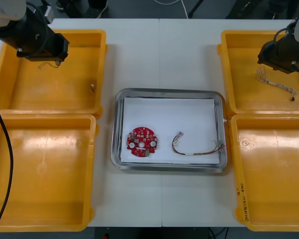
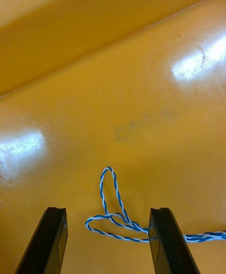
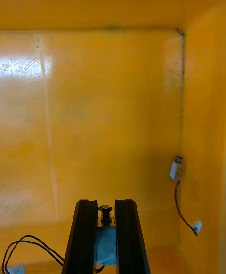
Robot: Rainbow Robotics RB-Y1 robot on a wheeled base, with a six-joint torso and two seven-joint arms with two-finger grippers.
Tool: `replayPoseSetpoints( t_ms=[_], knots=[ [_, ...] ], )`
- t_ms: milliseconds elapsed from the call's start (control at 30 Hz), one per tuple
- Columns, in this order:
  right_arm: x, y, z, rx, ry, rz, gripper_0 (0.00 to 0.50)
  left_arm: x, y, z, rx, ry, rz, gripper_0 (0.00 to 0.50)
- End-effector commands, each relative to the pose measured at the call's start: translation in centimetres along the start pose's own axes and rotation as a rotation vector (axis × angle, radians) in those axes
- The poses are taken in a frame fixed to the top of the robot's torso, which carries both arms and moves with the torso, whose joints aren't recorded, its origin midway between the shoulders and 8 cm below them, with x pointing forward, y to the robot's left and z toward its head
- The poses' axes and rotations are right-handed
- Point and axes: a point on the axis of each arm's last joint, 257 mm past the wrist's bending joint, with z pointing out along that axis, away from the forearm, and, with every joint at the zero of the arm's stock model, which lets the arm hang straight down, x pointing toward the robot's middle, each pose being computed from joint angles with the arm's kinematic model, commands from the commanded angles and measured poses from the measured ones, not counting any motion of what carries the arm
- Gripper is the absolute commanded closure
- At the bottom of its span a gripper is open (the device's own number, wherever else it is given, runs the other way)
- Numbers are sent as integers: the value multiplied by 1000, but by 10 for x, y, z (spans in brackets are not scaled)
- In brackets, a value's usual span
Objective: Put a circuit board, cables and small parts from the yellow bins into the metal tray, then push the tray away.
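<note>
We show the left gripper (image 3: 106, 203) over the smooth, glossy floor of the far left yellow bin (image 3: 94, 114); its flat black fingers are drawn narrow and clamp a small metal part (image 3: 105, 212), dark and round-headed, which stands up between the tips; ahead of those fingers, against the bin's side wall, lies a thin black cable (image 3: 178, 198) with a white plug at each end; a looped black cable (image 3: 28, 248) curves on the floor just beside the fingers' base, on the opposite side. The right gripper (image 2: 108, 210) hangs over the shiny floor of the far right yellow bin (image 2: 141, 67), its fingers wide apart and holding nothing; the twisted blue and white cable (image 2: 110, 198) rests on the floor between them, rising into a narrow loop just ahead of the tips and running on past one finger; whether it touches that finger we cannot tell. Well apart from both grippers, between the bins on the light table (image 1: 159, 59), sits the metal tray (image 1: 118, 124), rectangular with rounded corners, shiny at the rim and white inside; in it lie the round red circuit board (image 1: 143, 142), studded with pale components, and, beside it but apart, the thin curved red and yellow cable (image 1: 197, 149). Dark handwritten marks sit on the rim of the near right yellow bin (image 1: 240, 196), too small to read.
</note>
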Motion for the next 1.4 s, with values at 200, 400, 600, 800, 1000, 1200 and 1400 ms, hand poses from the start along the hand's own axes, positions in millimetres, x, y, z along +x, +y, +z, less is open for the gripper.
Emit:
replayPoseSetpoints(
  t_ms=[200,400,600,800,1000,1200,1400],
  knots=[
    [-45,14,-51,-75,-37,-160,0,-18,-55,-67,71,-47,-136,500],
    [-38,11,-72,-128,20,-284,0,3,-90,-72,80,7,-156,500],
    [-27,-7,-85,-103,26,-478,0,25,-129,-75,72,54,-147,500],
    [-12,-31,-85,-27,28,-739,0,43,-169,-71,71,71,-127,500],
    [-2,-43,-76,-16,32,-920,0,64,-204,-60,45,97,-100,500],
    [-1,-47,-66,9,15,-1069,0,81,-225,-48,23,114,-59,500],
    [0,-48,-54,13,3,-1094,0,89,-242,-37,25,115,-35,500]
  ],
)
